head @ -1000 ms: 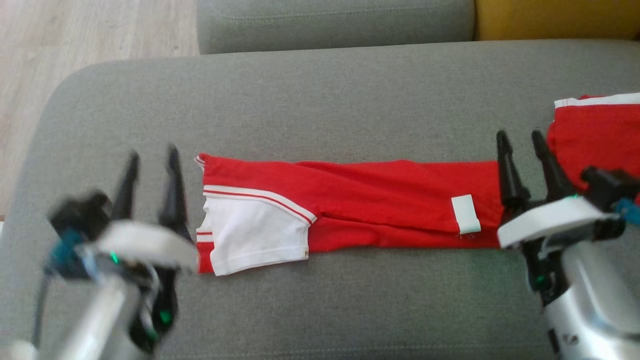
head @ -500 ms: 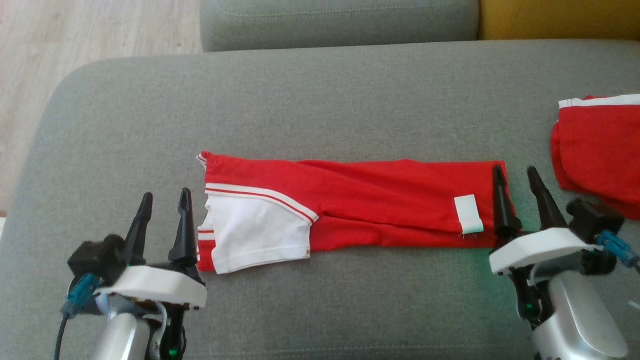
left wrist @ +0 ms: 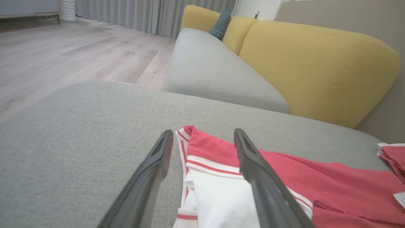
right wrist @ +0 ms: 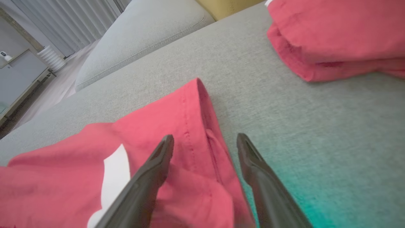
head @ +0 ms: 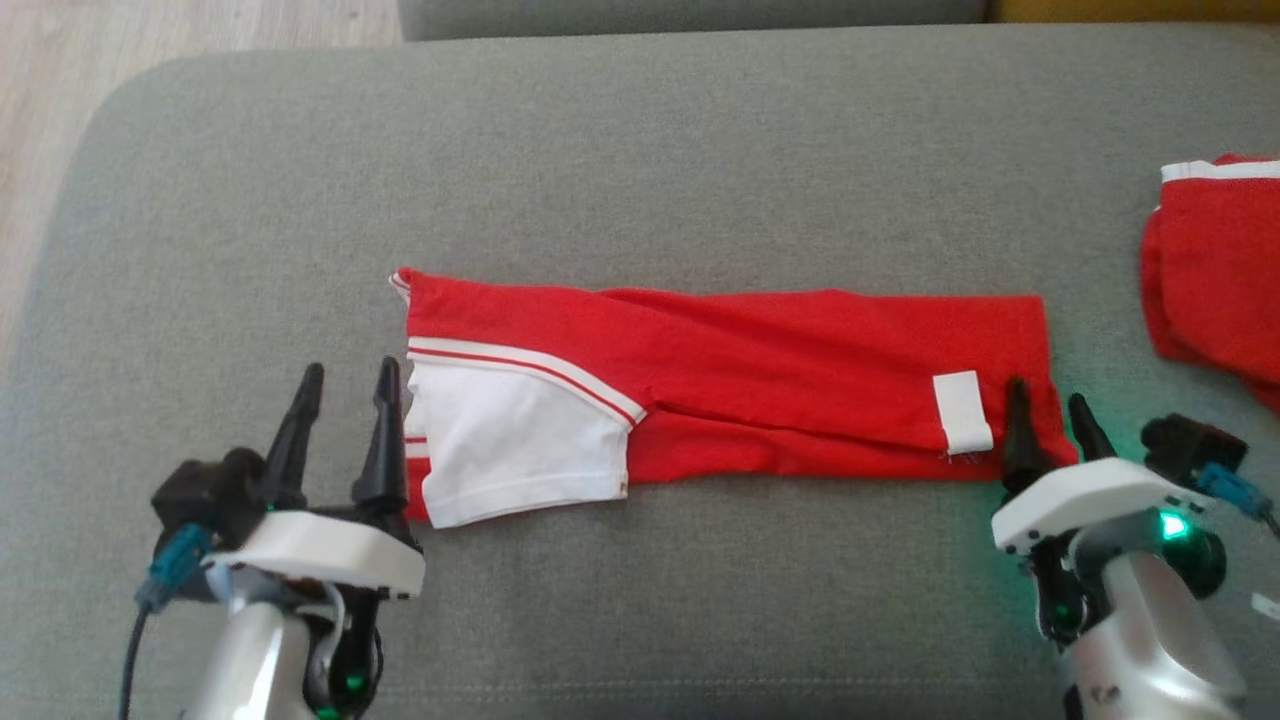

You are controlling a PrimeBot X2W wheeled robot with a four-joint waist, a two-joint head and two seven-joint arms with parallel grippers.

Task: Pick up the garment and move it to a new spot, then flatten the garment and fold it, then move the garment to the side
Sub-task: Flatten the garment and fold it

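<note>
**Both pincers spread wide at the two ends of the red garment**

The left gripper [head: 350, 366] stood with its two dark fingers fully apart and nothing between them. From its own wrist camera it straddled the garment's left edge: one finger over bare grey cloth, the other over the white sleeve [head: 510, 450] with its red stripes. I could not tell whether either finger pressed on the fabric.

The right gripper [head: 1047, 392] was just as wide open and also empty. It bracketed the opposite hem, with its inner finger over red cloth just beside a white label [head: 962, 412] and its outer finger over the cushion. A green light [head: 1170, 525] glowed on that wrist and tinted the upholstery beneath.

The garment [head: 760, 380] lay between them, folded into a long, flat red band across the middle of the grey sofa cushion [head: 640, 150]. A second red garment [head: 1215, 270], folded and white-trimmed, sat well apart at the cushion's right edge. Beyond the cushion were a yellow backrest [left wrist: 316, 63] and a pale wooden floor [left wrist: 63, 53].
</note>
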